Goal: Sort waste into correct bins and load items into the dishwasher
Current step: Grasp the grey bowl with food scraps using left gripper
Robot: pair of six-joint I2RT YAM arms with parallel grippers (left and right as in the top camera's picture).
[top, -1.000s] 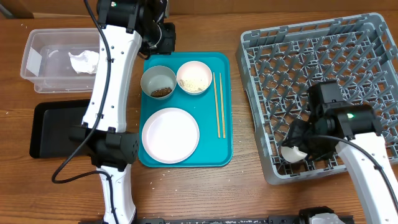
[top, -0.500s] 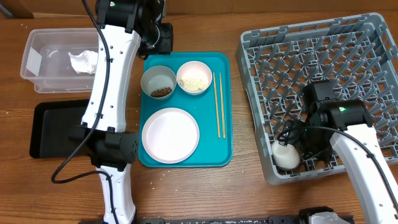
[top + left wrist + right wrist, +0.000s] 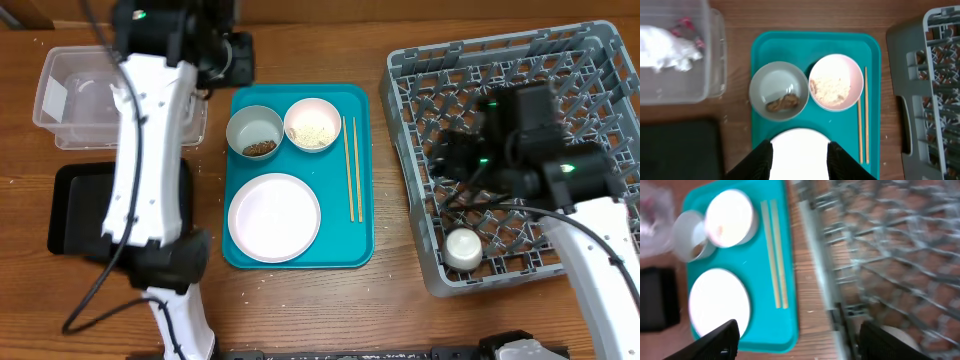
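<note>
Left claw: part open, nothing between the fingers; arm head sits by the far left corner of the teal tray.
Right claw: wide, empty, above the left part of the rack; view blurred.
Cup: inside the rack at its near left corner, apart from the right claw.
Rack: right of the teal tray.
Plate: near half of the teal tray, bare.
Grey bowl: far left on the teal tray, brown scraps inside.
Pale bowl: just right of the grey bowl, rice grains inside.
Chopsticks: side by side along the tray's right edge.
Tub: far left; holds the tissue and a red-marked wrapper, blurred.
Black tray: just near of the tub.
</note>
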